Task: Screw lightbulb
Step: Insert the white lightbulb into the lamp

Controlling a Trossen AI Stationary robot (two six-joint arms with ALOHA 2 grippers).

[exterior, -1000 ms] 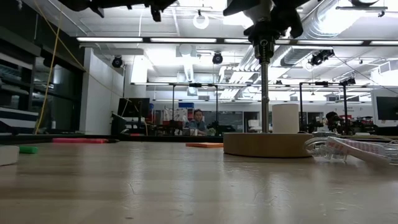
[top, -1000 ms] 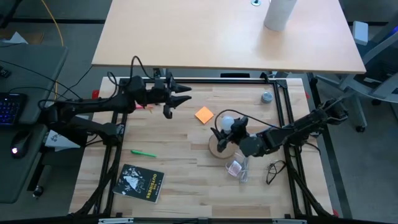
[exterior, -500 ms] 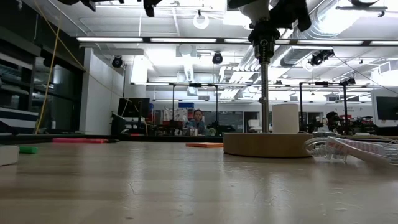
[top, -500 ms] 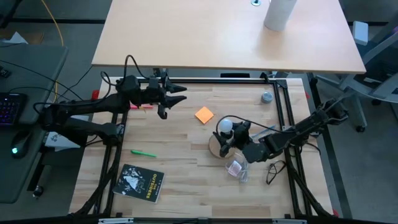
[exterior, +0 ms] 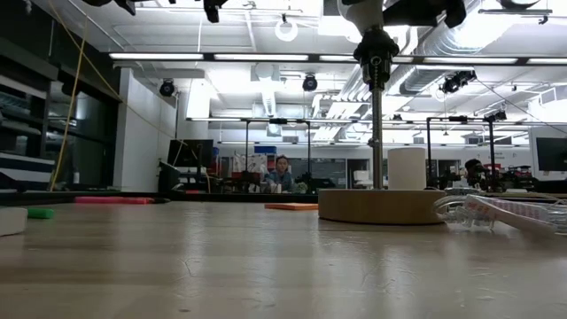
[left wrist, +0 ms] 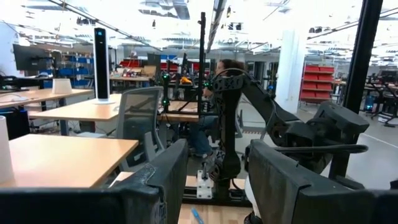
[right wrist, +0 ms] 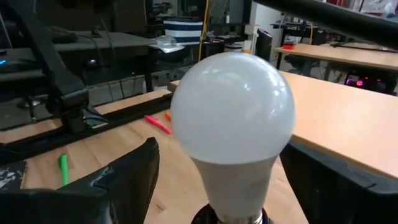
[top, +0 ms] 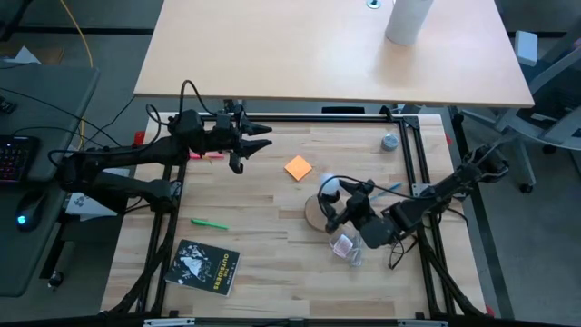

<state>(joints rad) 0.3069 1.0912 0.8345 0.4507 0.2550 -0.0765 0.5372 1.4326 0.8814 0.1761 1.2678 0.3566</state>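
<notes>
Table (top: 263,218): one lightbulb (top: 332,188), two end effectors.

Bright, even overhead lighting — glaring ceiling strips (exterior: 292,57) in the low view, soft shadows, blurred foreground tabletop (exterior: 266,266).

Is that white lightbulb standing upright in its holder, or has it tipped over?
Upright. The lightbulb sits globe-up with its base in the black socket, between the right pincer's open fingers.

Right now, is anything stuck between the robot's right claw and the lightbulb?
No, nothing visible. The lightbulb sits upright in the black socket, and the right gripper has one open finger on each side of it, with only air between.
</notes>
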